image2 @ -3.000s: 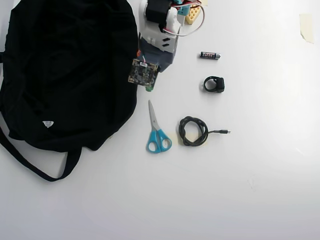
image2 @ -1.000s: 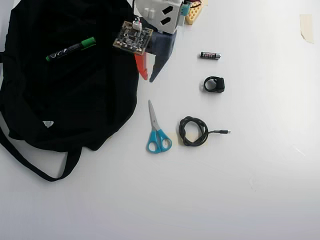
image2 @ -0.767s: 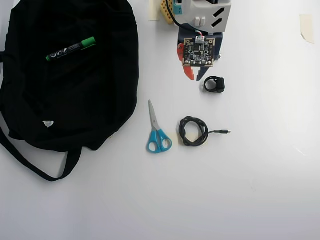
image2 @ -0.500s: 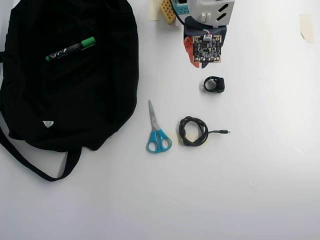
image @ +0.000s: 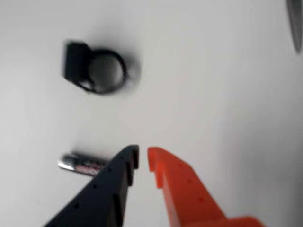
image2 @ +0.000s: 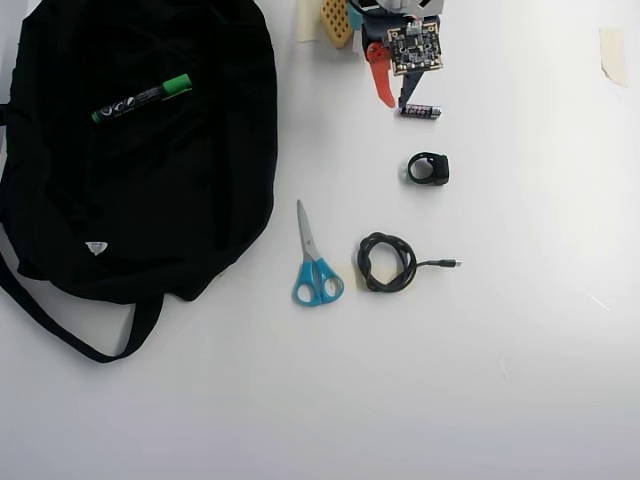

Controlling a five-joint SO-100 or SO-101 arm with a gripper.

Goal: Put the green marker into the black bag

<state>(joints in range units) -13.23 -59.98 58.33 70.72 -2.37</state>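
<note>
Your green marker [image2: 142, 97] lies flat on top of the black bag [image2: 130, 200], on the bag's upper part, slanting with its green cap toward the upper right in the overhead view. It rests on the fabric in plain sight, not tucked inside. The bag fills the left side of the white table [image2: 520, 360], its strap looping out below it and a small white label showing near its lower edge.

Your gripper [image2: 393, 104] sits well to the right of the bag, at the top of the overhead view. Its orange and black fingers stand nearly together with only a narrow gap, and they hold nothing; the wrist view [image: 141, 157] shows bare table between the tips.

A small battery [image2: 421, 111] lies just beside the black fingertip. Right of the bag you also have a black ring-shaped clip [image2: 428, 169], blue-handled scissors [image2: 315, 264] and a coiled black cable [image2: 388, 263].
</note>
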